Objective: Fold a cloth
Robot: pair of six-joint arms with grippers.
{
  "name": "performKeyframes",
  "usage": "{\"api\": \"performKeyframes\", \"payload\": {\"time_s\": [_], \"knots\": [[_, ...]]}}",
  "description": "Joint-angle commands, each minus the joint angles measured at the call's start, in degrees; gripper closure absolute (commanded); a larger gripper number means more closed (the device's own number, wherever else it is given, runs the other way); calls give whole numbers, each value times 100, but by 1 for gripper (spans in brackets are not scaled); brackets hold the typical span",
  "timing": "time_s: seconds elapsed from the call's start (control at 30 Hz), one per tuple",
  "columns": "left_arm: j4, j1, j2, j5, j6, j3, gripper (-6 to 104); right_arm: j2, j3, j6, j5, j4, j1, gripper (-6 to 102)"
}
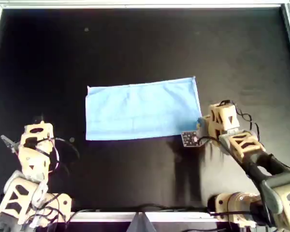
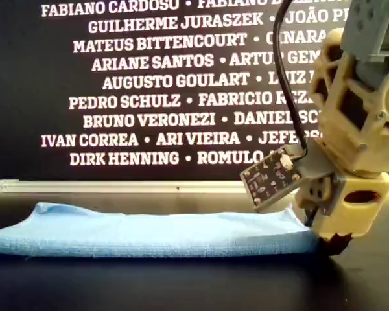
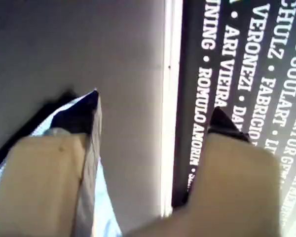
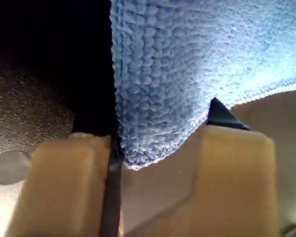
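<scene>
The light-blue cloth (image 1: 140,110) lies flat on the black table as a wide rectangle, with a doubled edge showing in the exterior view (image 2: 149,233). My right gripper (image 1: 200,126) is low at the cloth's near right corner in the overhead view, down by the table (image 2: 324,241). In the right wrist view that cloth corner (image 4: 187,59) reaches in between the spread fingers of the right gripper (image 4: 160,131), which stands open. My left gripper (image 1: 38,121) rests at the overhead view's lower left, well away from the cloth. It is open and empty (image 3: 155,103).
A metal frame (image 1: 135,5) borders the black table (image 1: 135,43). A dark wall with white printed names (image 2: 149,97) stands behind the table in the exterior view. A small circuit board (image 1: 189,139) sticks out from the right wrist.
</scene>
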Motion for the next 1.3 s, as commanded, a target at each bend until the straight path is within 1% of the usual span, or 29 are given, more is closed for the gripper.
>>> {"api": "performKeyframes", "payload": {"time_s": [0.0,0.27,0.33,0.47,0.63,0.8,0.93,1.07,1.17,1.27], "knots": [[-26,-9,105,-62,18,-97,20,62,-308,26,-62,-229,18,49],[-26,62,105,-62,18,-88,20,62,-316,26,-62,-246,18,93],[-26,70,105,-62,18,-88,20,79,-325,26,-62,-246,-9,99],[-26,70,88,-62,18,-79,20,246,-334,26,-44,-255,-70,96],[-26,79,88,-62,18,-79,20,615,-571,26,-53,-255,-53,96],[-26,79,88,-62,18,-79,20,940,-1204,35,-62,-255,141,96],[-26,79,88,-62,18,-79,20,888,-1854,35,-62,-255,492,96],[-26,79,88,-62,18,-79,20,642,-2320,35,-62,-255,1134,96],[-35,79,88,-62,9,-44,20,281,-2610,35,26,-264,1635,96],[-35,70,88,-62,9,35,20,-132,-2988,35,35,-264,2039,96]]}}
